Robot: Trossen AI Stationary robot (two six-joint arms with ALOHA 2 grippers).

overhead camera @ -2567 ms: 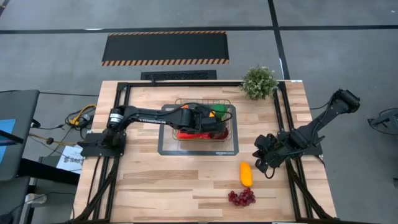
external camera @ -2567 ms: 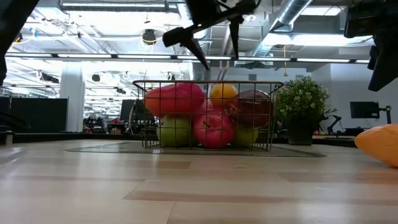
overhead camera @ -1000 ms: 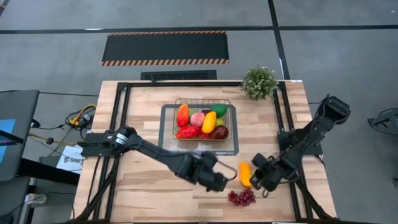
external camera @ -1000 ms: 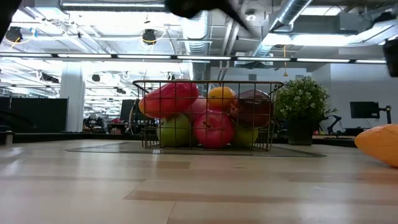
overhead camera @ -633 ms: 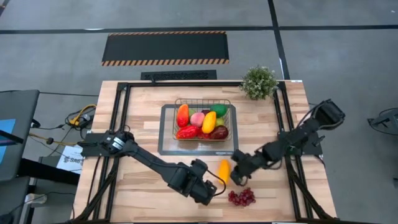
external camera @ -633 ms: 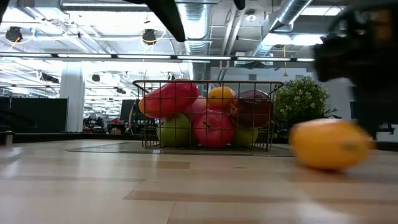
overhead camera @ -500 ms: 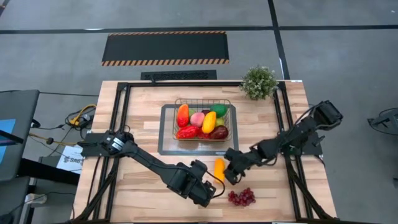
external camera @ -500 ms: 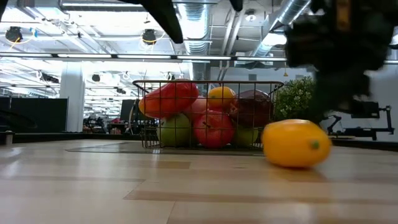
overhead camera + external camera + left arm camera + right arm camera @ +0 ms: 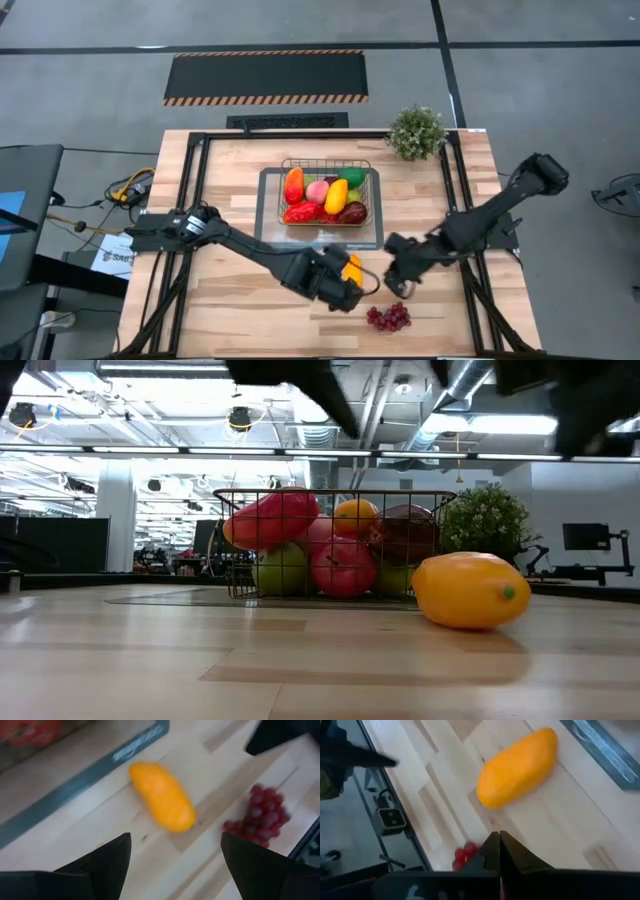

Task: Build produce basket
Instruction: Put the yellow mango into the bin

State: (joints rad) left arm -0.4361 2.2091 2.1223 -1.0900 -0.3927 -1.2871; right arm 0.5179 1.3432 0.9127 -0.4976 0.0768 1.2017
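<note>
An orange-yellow oblong fruit (image 9: 352,268) lies on its side on the wood, just near of the grey tray, and also shows in the low view (image 9: 470,591). My left gripper (image 9: 346,288) hovers over its near-left side, open, with the fruit (image 9: 162,795) ahead of the spread fingers. My right gripper (image 9: 398,287) is shut and stands clear to the fruit's right (image 9: 517,767). The purple grape bunch (image 9: 388,317) rests near the table's near edge. The wire basket (image 9: 328,195) holds several fruits.
The basket stands on a flat grey dark-rimmed tray (image 9: 270,236) at the table's middle. A potted plant (image 9: 417,132) stands at the far right corner. Black frame rails (image 9: 196,190) run along the left and right sides. Bare wood lies at the near left.
My right gripper swept toward the table's left and pushed the orange fruit, which slid and rolled leftward to just below the tray. The gripper then drew back to the right. My left gripper moved from over the basket toward the near edge and ended up over the fruit.
</note>
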